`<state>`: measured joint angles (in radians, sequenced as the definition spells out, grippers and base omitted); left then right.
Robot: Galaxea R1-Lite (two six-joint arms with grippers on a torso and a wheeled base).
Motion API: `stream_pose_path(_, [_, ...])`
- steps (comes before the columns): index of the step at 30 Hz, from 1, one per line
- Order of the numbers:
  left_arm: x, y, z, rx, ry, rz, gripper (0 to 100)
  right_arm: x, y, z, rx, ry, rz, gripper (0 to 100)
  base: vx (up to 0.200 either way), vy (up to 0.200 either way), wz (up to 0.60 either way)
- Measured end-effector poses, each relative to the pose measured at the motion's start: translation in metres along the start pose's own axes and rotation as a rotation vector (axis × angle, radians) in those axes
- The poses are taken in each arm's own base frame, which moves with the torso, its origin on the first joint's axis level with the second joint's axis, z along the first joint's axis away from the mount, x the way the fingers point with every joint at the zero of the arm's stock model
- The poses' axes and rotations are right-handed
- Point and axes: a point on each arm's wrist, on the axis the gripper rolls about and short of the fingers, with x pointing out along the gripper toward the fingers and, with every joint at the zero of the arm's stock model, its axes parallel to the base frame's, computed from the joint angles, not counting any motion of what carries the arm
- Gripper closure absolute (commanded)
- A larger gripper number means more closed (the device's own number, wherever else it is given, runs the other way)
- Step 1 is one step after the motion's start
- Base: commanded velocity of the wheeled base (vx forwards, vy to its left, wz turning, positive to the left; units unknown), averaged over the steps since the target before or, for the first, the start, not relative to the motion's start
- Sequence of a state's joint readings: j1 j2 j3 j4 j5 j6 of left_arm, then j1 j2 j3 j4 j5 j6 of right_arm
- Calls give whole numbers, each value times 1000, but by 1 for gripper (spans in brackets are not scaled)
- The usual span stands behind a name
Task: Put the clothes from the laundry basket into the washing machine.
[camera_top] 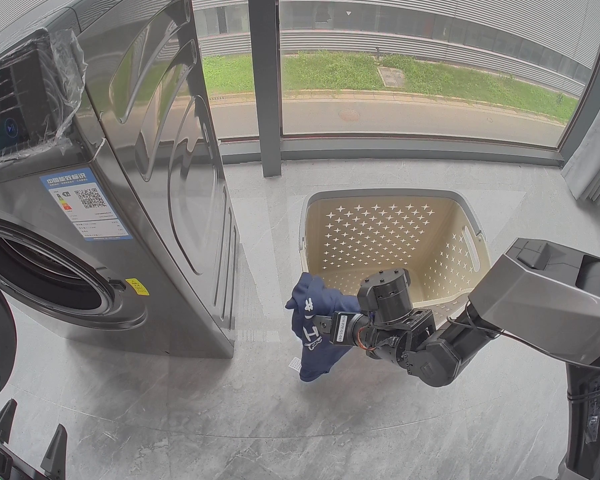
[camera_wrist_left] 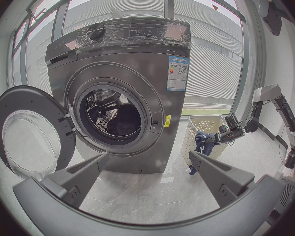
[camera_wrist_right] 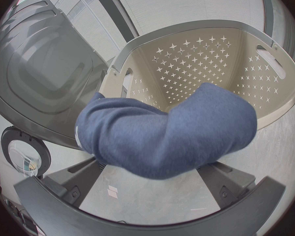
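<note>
Progress, judged from how things lie: dark cloth already sits inside the drum [camera_wrist_left: 121, 123] of the washing machine [camera_top: 153, 168], and the door [camera_wrist_left: 26, 128] hangs swung wide. The laundry basket [camera_top: 390, 193] shows bare star-punched walls and bottom where its inside is visible, so the blue garment [camera_top: 310, 341] looks like the last piece out, though the near corner is hidden behind the arm. Left to do: grip this garment, carry it across the floor [camera_top: 247, 421] to the opening, push it in, let go. The right gripper [camera_top: 323, 326] hangs out past the basket's near rim, basket wall close behind its fingers [camera_wrist_right: 224, 181]. Those fingers are wide open around a thick bunch of the garment, not yet gripping it: tips buried in cloth, roots standing well apart, the rest drooping below them, a white tag dangling. Drum opening lies well off from these fingers, beyond the machine's front corner. The left gripper [camera_wrist_left: 147, 167] sits low in front of the machine, its fingers [camera_wrist_left: 88, 172] spread wide, holding nothing, touching nothing, the open drum straight ahead of them and the door off to one side
</note>
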<state>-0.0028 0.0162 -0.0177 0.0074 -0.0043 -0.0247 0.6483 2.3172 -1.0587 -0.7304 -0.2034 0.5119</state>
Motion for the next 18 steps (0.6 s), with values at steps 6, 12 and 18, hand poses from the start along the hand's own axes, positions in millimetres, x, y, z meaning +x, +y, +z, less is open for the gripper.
stream_pose_path(6, [0,0,0,0,0,0,0,6,-1,4,7,-24,-14,0,0,0,0])
stream_pose_path(12, [0,0,0,0,0,-1,0,8,0,5,12,-44,-6,0,0,0,0])
stream_pose_path(18, [0,0,0,0,0,-1,0,9,0,2,12,-46,-4,100,0,0,0])
